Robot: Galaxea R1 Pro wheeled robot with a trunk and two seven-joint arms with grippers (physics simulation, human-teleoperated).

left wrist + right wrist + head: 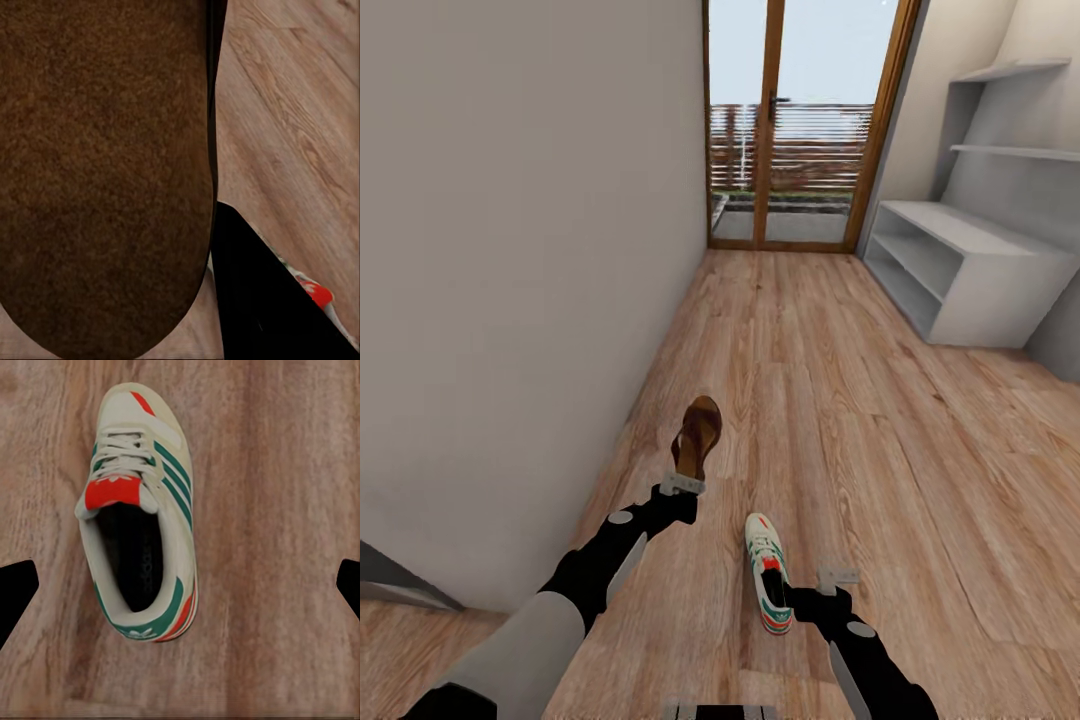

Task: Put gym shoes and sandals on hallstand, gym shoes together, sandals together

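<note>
My left gripper (682, 485) is shut on the heel end of a dark brown sandal (698, 433), which stands lifted off the corridor floor (830, 400) close to the left wall. In the left wrist view the sandal's brown sole (105, 172) sits right against the camera, beside one black finger (259, 304). A white gym shoe (768, 583) with green stripes lies flat on the floor, toe pointing away. My right gripper (832, 585) hangs open just right of it. From the right wrist the gym shoe (141, 510) lies below and between the wide-spread fingertips (15, 592). The hallstand (970, 270) stands far right.
A plain wall (510, 250) runs close along my left side. A glass door (795, 120) with a wooden frame closes the corridor's far end. Open plank floor stretches between me and the rack. A grey edge (400, 585) juts out at the lower left.
</note>
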